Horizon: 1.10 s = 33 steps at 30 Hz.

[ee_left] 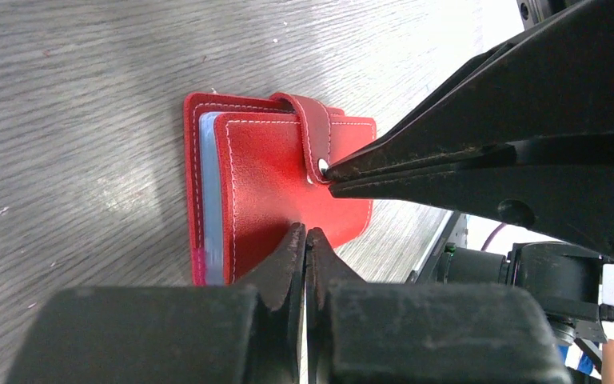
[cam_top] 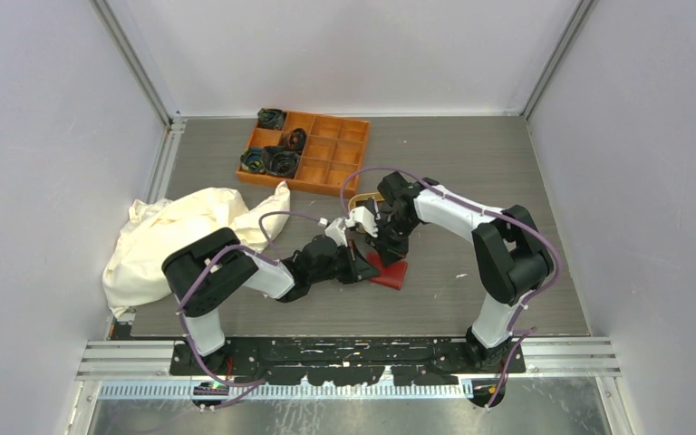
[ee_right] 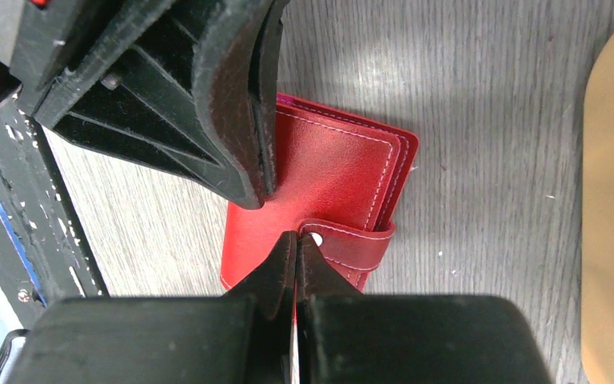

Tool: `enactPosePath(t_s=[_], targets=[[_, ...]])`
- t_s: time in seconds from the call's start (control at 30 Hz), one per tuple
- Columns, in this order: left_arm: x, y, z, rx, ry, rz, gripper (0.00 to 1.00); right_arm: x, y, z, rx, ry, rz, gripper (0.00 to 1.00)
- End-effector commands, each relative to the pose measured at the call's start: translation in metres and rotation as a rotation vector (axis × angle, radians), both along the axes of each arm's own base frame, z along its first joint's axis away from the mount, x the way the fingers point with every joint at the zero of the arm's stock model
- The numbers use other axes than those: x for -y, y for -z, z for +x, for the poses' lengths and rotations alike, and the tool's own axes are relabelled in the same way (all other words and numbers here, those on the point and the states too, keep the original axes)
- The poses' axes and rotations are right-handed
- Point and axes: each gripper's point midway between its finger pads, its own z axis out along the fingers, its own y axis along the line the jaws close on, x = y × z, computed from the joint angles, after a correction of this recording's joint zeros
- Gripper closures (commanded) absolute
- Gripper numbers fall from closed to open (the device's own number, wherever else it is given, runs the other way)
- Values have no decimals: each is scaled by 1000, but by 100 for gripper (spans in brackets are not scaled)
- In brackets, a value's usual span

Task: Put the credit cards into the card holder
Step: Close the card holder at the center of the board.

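Centre of the worktop point(cam_top: 471, 181): red card holder point(ee_left: 280, 184) folded shut, bare surface all round.
Left hand point(ee_left: 305, 234), closed and empty, tips on the cover; right hand point(ee_right: 296, 238), closed too, on the snap tab; tan tray point(ee_right: 608, 160) nearby.

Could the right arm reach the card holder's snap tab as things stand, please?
Probably yes: the right gripper, shut, sits at the snap tab; the left gripper rests elsewhere on the card holder.
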Motion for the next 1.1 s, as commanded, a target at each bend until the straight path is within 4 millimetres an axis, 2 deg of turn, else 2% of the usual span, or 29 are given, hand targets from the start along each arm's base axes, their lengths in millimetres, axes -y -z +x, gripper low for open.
enactPosePath(t_s=[0.0,0.43,0.7,0.83,0.97,1.07], targets=[[-7,-4,0,81,27,37,99,7,19,-27,-76,-56,-93,99],[-17,-13,-2,102,11,39,99,8,30,-33,-97,-63,-144,99],[-27,-20,-3,119,-4,43,100,7,32,-25,-84,-15,-177,99],[-32,-27,-5,133,-5,42,100,0,22,-22,-102,19,-121,97],[-38,-36,-9,145,-3,44,100,-15,-5,-31,-139,-4,11,79],[-43,-46,-11,162,-6,45,99,-23,-31,-37,-156,-32,130,69]])
